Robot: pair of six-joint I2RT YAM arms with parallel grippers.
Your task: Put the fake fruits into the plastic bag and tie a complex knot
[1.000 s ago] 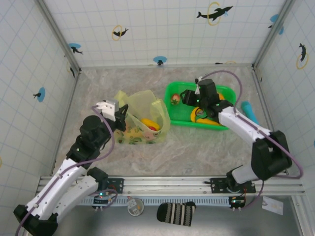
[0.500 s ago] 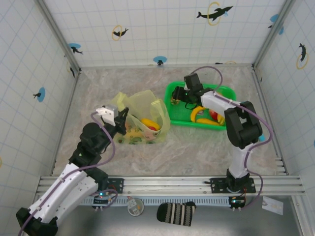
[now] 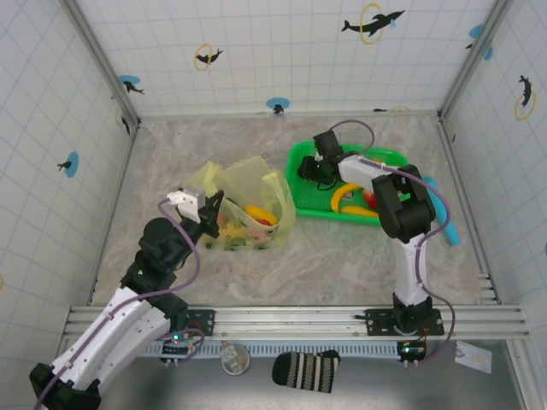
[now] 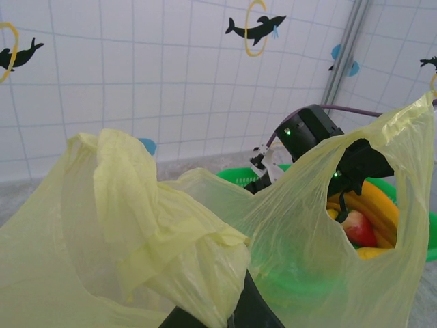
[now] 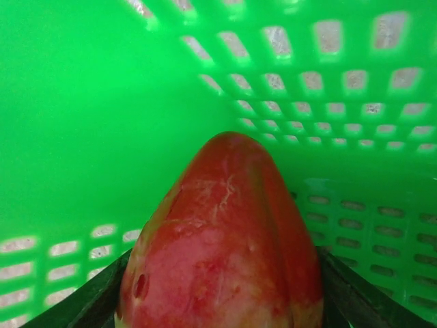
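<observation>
- Red fake fruit (image 5: 225,239): glossy and tapered; lies at the left end of the green basket (image 3: 342,216), close to its slotted wall
- Right jaws: one finger on each side of that fruit, low at its broad end; whether they already press on it cannot be told; best closed squarely across the widest part, since the slick taper would likely squirt out of a tip grip; then lifted straight up clear of the basket wall before swinging left
- Other fake fruits: bananas (image 3: 346,198) in the basket; a yellow and a red piece (image 3: 259,213) already in the bag
- Plastic bag (image 3: 256,184): on the desk (image 3: 342,256), just left of the basket, mouth upward
- Left jaws: together, clamped on the bag's bunched rim, holding it raised; should keep the mouth wide and steady
- Knot: not yet begun
</observation>
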